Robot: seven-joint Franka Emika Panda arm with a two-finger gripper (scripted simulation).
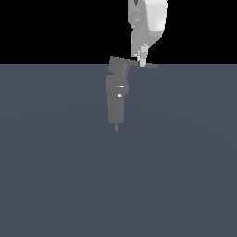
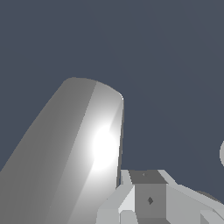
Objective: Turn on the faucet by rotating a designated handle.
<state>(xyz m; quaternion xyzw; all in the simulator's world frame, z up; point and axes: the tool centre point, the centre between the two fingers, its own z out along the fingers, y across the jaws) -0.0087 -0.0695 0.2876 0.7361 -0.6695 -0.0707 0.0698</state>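
The grey faucet (image 1: 116, 99) stands upright in the middle of the exterior view, with a thin tip at its lower end and an angled head on top. Its thin flat handle (image 1: 151, 65) sticks out from the head toward the exterior view's right. My white gripper (image 1: 143, 61) comes down from above, and its fingertips rest against the handle about midway along it. The fingers look pressed together with nothing between them. In the wrist view a large grey rounded faucet part (image 2: 74, 148) with a bright glare lies close beside my fingers (image 2: 148, 199). I cannot tell which part it is.
A flat dark blue-grey floor (image 1: 185, 162) spreads around the faucet, with black background above it. A small pale curved edge (image 2: 222, 153) shows at the border of the wrist view. I cannot identify it.
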